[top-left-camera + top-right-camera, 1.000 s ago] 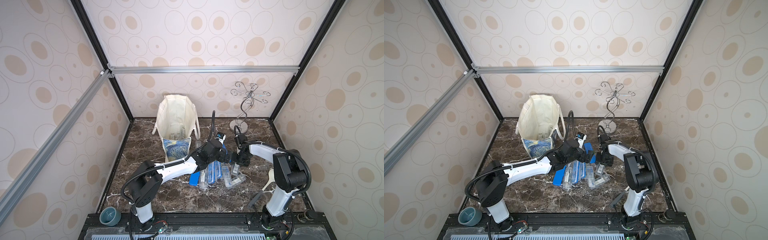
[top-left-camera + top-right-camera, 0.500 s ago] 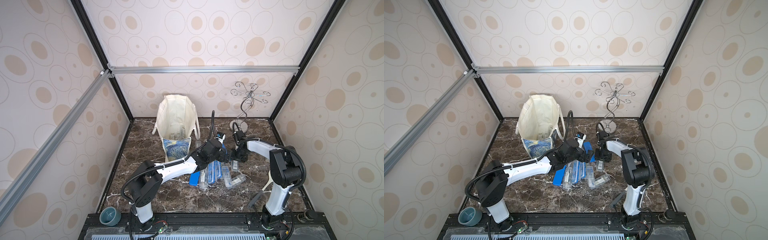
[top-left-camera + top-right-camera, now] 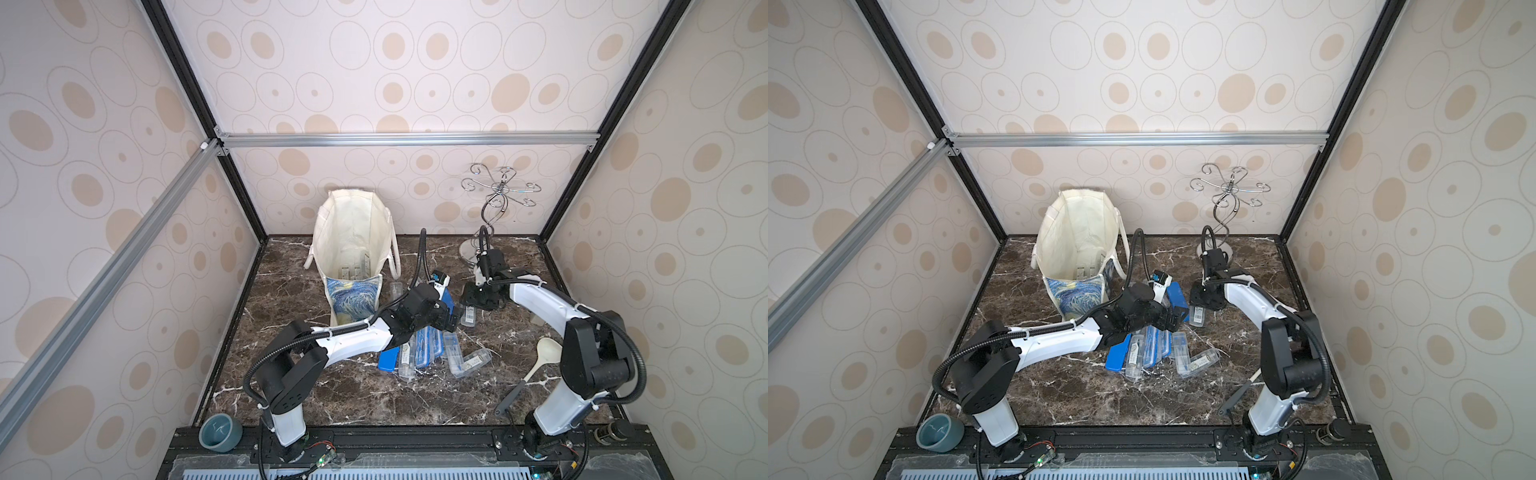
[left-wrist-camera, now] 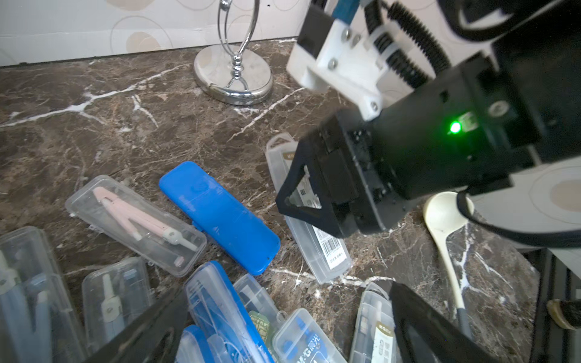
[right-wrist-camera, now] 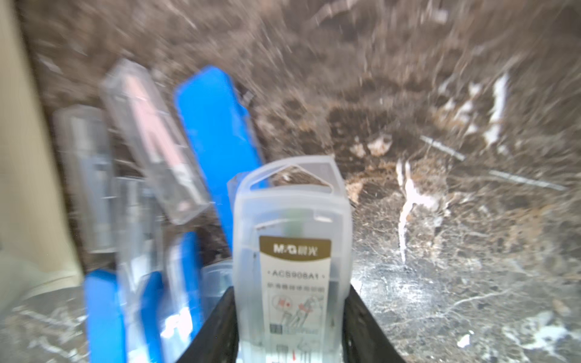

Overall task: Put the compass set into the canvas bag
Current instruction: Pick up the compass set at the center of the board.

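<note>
Right jaws just clamped shut on a clear compass set [image 5: 292, 220] mid bench [image 3: 374, 395], so it looks ready to lift to the canvas bag [image 3: 353, 299] standing open far left. Left jaws hang wide open over the other cases [image 3: 424, 353]. Dark marble top, spotty wallpaper [image 3: 395, 91] all round.

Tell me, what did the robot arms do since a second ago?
The right gripper closed on a clear compass case and moved it a little, up or toward the back wall; I cannot tell which. The left gripper stayed open above the other cases. The canvas bag, spoon and metal stand did not move.
</note>
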`<state>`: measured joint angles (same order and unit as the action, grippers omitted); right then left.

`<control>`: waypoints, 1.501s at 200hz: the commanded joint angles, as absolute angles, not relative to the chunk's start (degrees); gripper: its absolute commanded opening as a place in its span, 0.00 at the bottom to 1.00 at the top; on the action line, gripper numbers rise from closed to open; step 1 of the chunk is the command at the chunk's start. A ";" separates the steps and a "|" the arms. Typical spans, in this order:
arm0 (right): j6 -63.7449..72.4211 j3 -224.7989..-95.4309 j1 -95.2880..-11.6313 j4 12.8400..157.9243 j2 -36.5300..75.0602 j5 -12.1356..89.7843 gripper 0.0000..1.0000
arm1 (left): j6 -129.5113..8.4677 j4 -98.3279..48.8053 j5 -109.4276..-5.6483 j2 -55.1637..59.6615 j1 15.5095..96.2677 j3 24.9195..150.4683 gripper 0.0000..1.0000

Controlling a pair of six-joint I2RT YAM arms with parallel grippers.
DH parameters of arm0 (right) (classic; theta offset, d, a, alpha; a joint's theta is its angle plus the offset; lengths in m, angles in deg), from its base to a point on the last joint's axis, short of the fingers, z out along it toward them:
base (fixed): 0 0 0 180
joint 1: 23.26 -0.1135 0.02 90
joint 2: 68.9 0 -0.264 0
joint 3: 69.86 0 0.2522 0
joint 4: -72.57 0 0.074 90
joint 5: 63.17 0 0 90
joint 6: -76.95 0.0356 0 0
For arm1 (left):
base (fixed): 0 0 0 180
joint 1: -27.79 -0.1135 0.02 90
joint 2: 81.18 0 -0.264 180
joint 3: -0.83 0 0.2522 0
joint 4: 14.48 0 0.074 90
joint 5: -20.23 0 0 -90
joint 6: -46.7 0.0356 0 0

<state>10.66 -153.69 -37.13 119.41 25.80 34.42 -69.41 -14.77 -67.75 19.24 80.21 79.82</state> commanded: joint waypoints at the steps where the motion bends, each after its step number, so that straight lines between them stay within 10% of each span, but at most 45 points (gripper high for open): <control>1: 9.11 -152.81 -36.70 118.18 21.54 37.08 0.47 | -69.58 -7.85 -63.19 16.69 79.69 78.68 1.00; 91: 9.97 -151.88 -35.92 115.35 10.90 42.39 0.47 | -74.88 -0.16 -57.43 20.25 79.73 80.95 0.93; 300: 13.50 -148.27 -35.12 109.89 4.14 48.64 0.47 | -79.12 5.50 -52.99 24.72 79.13 86.51 0.21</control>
